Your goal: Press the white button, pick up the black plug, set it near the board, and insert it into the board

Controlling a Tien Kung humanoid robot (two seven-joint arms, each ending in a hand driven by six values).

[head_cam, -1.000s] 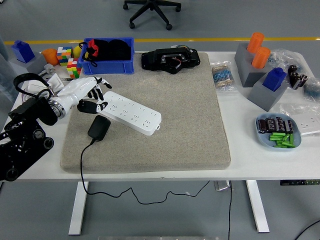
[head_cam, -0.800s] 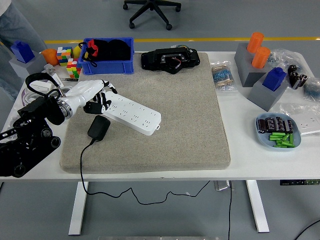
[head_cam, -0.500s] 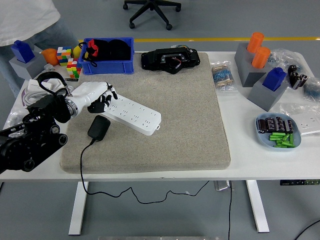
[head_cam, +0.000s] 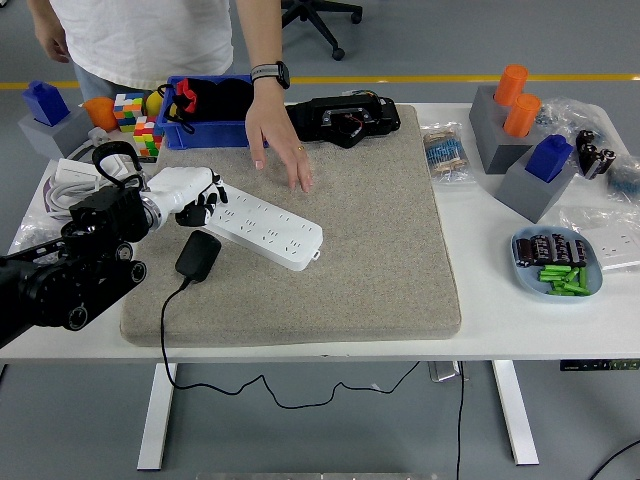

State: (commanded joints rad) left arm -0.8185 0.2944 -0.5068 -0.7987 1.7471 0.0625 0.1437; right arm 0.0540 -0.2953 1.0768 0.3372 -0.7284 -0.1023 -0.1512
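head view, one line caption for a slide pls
Left hand at the white power strip's end, black plug beside it, person's hand reaching in.

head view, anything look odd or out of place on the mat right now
A person's hand reaches down over the mat, just beyond the power strip, close to the robot's left hand at the strip's left end. The strip lies diagonally; the black plug lies unplugged beside it.

A robotics lab: white test table (head_cam: pixel 470 310), parts-filled blue bin (head_cam: pixel 215 125), office chair (head_cam: pixel 310 20), grey taped floor.
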